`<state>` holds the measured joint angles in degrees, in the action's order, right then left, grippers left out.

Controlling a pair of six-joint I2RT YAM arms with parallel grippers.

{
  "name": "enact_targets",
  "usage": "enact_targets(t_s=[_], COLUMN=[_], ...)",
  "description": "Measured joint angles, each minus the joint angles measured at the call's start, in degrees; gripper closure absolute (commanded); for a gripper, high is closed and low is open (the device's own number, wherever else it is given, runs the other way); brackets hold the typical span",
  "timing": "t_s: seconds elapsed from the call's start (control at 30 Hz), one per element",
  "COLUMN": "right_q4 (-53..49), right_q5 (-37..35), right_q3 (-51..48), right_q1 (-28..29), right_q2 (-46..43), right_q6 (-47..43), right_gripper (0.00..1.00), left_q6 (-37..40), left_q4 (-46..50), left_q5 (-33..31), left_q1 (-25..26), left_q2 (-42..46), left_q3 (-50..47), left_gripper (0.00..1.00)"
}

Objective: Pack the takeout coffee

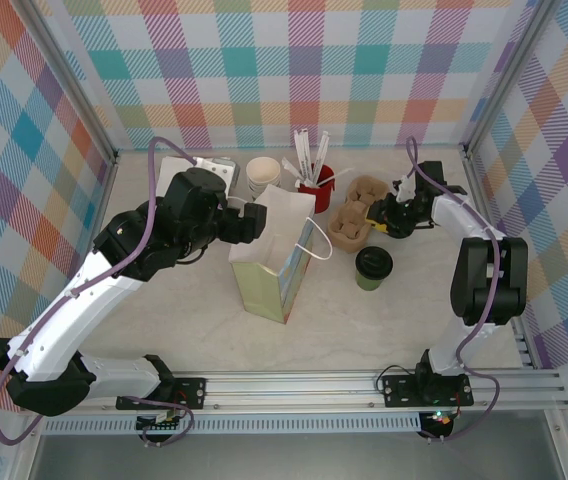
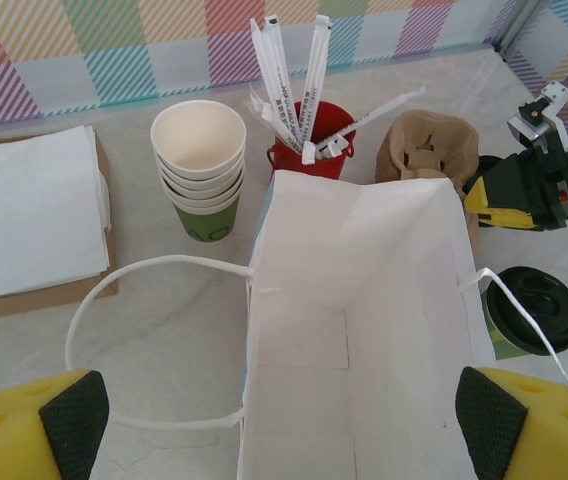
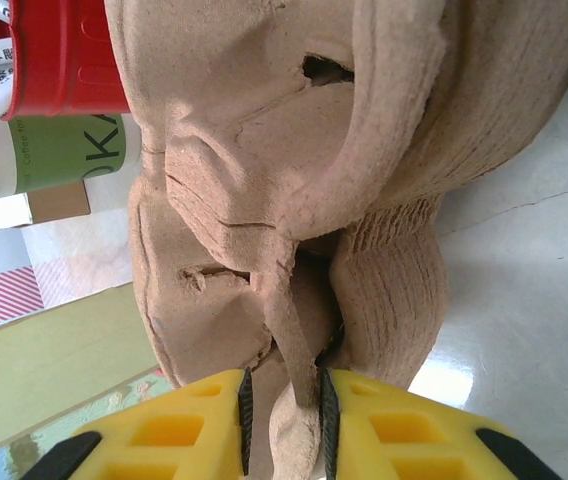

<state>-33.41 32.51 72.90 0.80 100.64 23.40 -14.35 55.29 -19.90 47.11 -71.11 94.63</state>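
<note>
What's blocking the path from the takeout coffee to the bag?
Nothing solid: bare table between takeout coffee and open paper bag. Only the bag's handle loop sticks out on that side. Right gripper is closing on the pulp cup carrier instead.

Plaid walls (image 1: 304, 60), pale marble tabletop (image 1: 364, 335)

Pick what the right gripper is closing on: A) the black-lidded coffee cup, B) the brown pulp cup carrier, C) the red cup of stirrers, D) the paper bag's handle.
B: the right gripper is closing on a thin wall of the cup carrier in the right wrist view, while the takeout coffee stands apart on the table, ungripped.
</note>
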Motion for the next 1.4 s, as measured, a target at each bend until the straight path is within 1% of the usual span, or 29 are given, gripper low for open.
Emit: enact_targets(t_s=[0.07, 0.3, 0.63, 0.87, 1.13, 1.4], right_q4=[0.0, 0.07, 0.63, 0.7, 0.81, 0.79], right_q5=[0.15, 0.79, 1.2, 1.16, 0.94, 0.57], right_q3=[0.0, 0.0, -0.11, -0.31, -1.36, -3.15], right_q1=[0.0, -0.04, -0.02, -0.04, -0.02, -0.04], right_q2=[0.13, 0.61, -1.46, -7.23, -18.03, -30.71], right_q6=[0.07, 0.15, 0.37, 0.63, 1.07, 1.07], right_gripper=[0.77, 0.89, 0.94, 0.95, 0.95, 0.95], left_q6=[0.0, 0.0, 0.0, -0.72, -3.02, -4.33], left_q4=[0.0, 0.0, 0.0, -0.46, -4.55, -7.28], left_q5=[-0.2, -0.35, -0.35, 0.11, 4.04, 8.74], left_q1=[0.0, 0.0, 0.0, 0.0, 0.0, 0.0], left_q2=[0.0, 0.0, 0.0, 0.0, 0.04, -1.05], left_q3=[0.0, 0.0, 0.0, -0.07, -1.68, -1.7], left_gripper=[0.08, 0.08, 0.07, 0.07, 0.07, 0.11])
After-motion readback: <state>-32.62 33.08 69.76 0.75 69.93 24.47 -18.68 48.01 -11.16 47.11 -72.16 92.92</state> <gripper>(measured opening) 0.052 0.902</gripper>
